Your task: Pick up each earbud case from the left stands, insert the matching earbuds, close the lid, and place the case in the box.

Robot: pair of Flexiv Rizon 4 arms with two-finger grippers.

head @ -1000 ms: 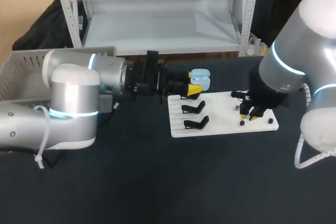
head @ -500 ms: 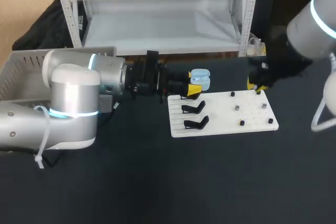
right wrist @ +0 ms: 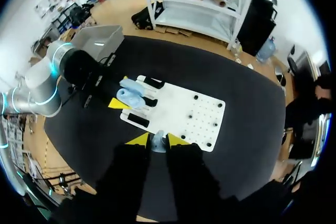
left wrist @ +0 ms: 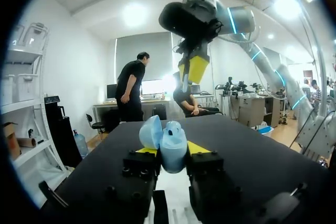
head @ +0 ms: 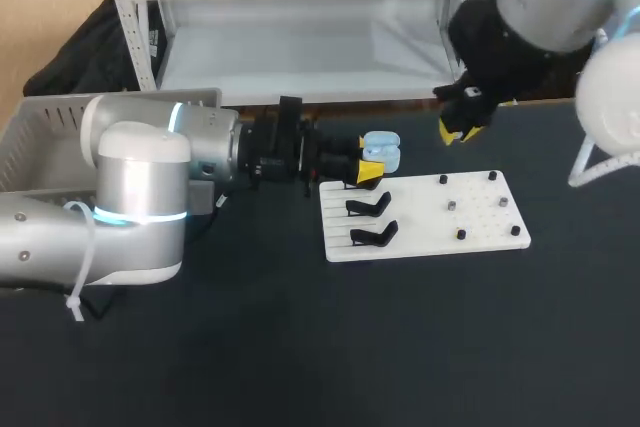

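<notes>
A light blue earbud case (head: 381, 152) with its lid open sits between the yellow tips of my left gripper (head: 370, 171), which is shut on it just behind the white board (head: 486, 217). In the left wrist view the case (left wrist: 173, 149) stands upright, its lid (left wrist: 150, 132) tipped to one side. My right gripper (head: 457, 128) hangs high above the board's far edge, to the right of the case. Its fingers are shut on a small pale earbud (right wrist: 158, 141). Three empty black stands (head: 369, 207) remain on the board's left side.
Several small pegs (head: 451, 205) dot the board's right half. A grey basket (head: 45, 147) stands at the table's far left, behind my left arm. Dark bare tabletop (head: 400, 347) stretches in front of the board.
My right arm has risen from the board's right side and swung back and left, carrying the earbud. The left arm and the case have not moved.
</notes>
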